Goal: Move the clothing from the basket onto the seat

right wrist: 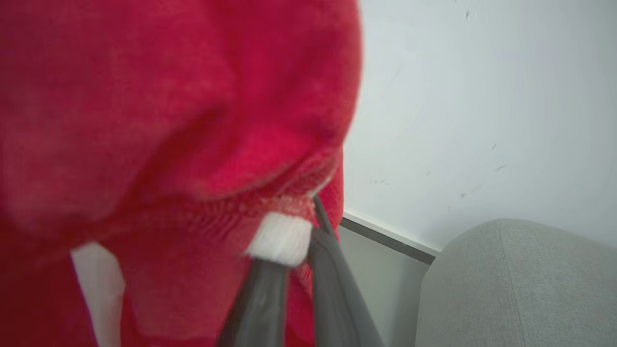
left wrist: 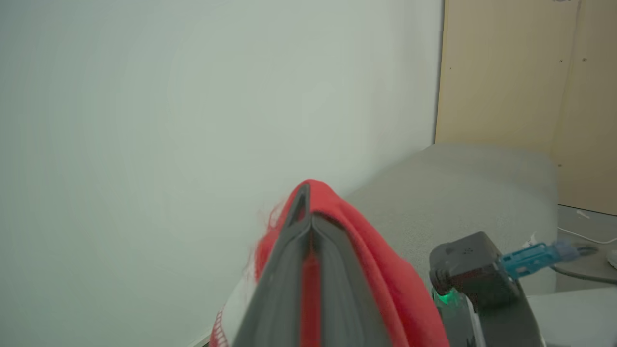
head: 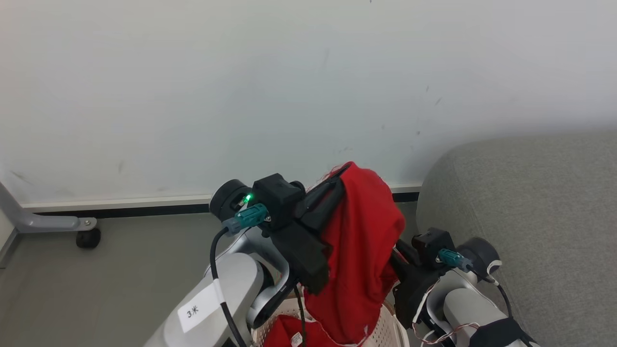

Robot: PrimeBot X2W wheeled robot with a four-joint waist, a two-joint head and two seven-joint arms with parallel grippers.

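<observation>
Now clothing (head: pixel 366 241) drapes left end effector (left wrist: pixel 304 195), pinched inside; right end effector (right wrist: pixel 299 231) pinches it lower.

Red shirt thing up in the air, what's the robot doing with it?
The left tool is shut on a red garment, holding it up above the basket, where more red clothing lies. The right tool pinches it lower down by a white cuff. The grey sofa stands to the right.

The robot has two tools, the left tool (left wrist: pixel 303 193) and the right tool (right wrist: pixel 299 241). There is one basket (head: pixel 390 330), one seat (head: pixel 530 217) and one caster wheel (head: pixel 88 237). The red clothing (head: pixel 361 250) appears as two pieces.
</observation>
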